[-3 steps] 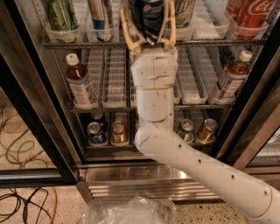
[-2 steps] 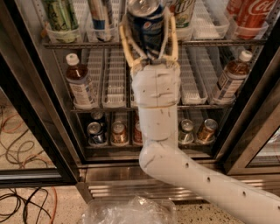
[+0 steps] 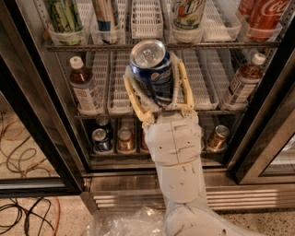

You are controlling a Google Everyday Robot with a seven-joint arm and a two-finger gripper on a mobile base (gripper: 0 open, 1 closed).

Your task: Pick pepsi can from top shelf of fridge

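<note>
My gripper [image 3: 156, 73] is shut on the pepsi can [image 3: 152, 71], a dark blue can with a silver pull-tab lid. The yellowish fingers [image 3: 133, 99] clasp it on both sides. I hold the can upright in front of the open fridge [image 3: 27, 101], out of the shelves and below the top shelf [image 3: 147, 45]. The white lane trays [image 3: 146, 20] of that wire rack run along the top of the view. My white arm rises from the bottom of the view to the can.
The top shelf holds a green can [image 3: 64, 16], a slim can [image 3: 108, 16], another can [image 3: 188, 14] and a red Coca-Cola can [image 3: 267, 18]. Brown bottles [image 3: 84, 87] [image 3: 243, 80] stand on the middle rack. Several cans [image 3: 101, 140] sit on the lowest. Cables [image 3: 23, 203] and clear plastic [image 3: 124, 223] lie on the floor.
The gripper has pulled back out of the top shelf with the pepsi can and come down and toward the camera. The can now hangs before the middle rack.
</note>
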